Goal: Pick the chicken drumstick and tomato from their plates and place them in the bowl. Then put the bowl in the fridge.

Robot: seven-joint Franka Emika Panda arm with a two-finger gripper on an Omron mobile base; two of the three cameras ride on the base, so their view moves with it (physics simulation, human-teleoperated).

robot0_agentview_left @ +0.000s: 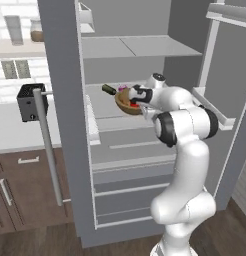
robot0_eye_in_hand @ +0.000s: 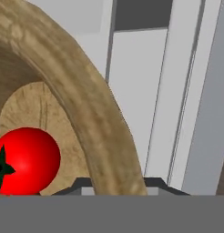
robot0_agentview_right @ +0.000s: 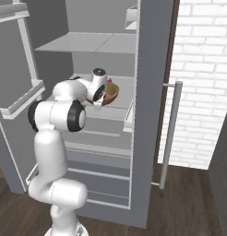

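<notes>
The fridge (robot0_agentview_left: 62, 125) stands open in front of me. My gripper (robot0_agentview_left: 137, 103) is shut on the near rim of the light-brown wooden bowl (robot0_agentview_left: 125, 104), holding it over the fridge's middle shelf (robot0_agentview_left: 110, 122). From the right, the gripper (robot0_agentview_right: 99, 98) and bowl (robot0_agentview_right: 112, 91) appear just inside the fridge (robot0_agentview_right: 147, 92). In the hand view the bowl's thick rim (robot0_eye_in_hand: 86, 104) runs between the fingertips, and the red tomato (robot0_eye_in_hand: 28, 160) lies inside the bowl. The chicken drumstick is hidden and the plates are out of view.
A dark green bottle (robot0_agentview_left: 108, 89) lies on the shelf behind the bowl. The fridge door's bins (robot0_agentview_left: 215, 107) jut out to the right of the arm. The long bar handle (robot0_agentview_left: 47, 150) hangs on the left door, with a black toaster (robot0_agentview_left: 29, 102) on the counter beyond.
</notes>
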